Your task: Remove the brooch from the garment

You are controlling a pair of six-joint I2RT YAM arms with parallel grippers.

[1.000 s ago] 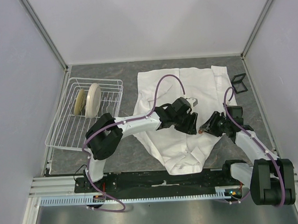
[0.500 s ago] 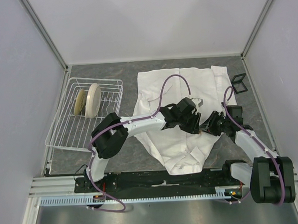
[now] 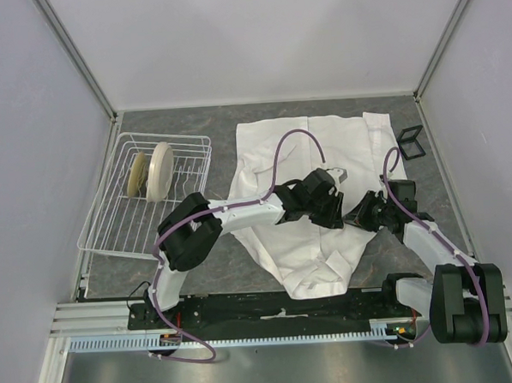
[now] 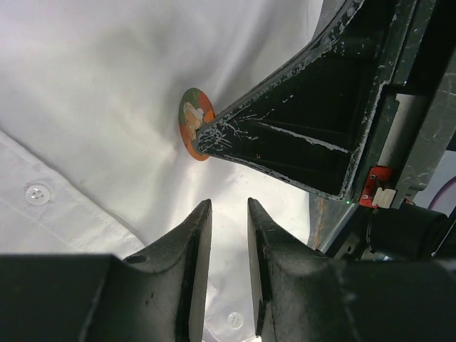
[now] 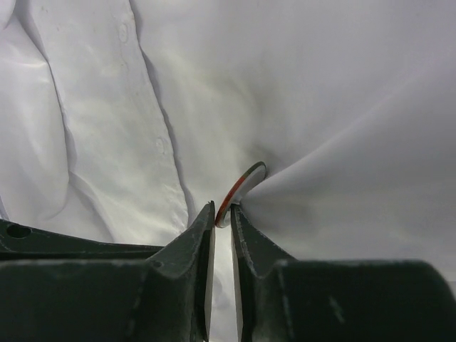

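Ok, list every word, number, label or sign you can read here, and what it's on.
No text can be read in any view.
brooch: a coloured picture, no letters.
garment: plain white, no label showing.
small red-and-white part: too small to read.

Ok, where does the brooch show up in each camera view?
Left wrist: brooch upper centre, on the shirt.
Right wrist: centre, edge-on, between the right claw tips.
Top external: too small to tell, mid-shirt by the right claw.
Shared landmark: the right claw's tip.

White shirt (image 3: 322,141) on grey table (image 3: 226,274), left claw (image 3: 334,213) and right claw (image 3: 353,215) meeting above it
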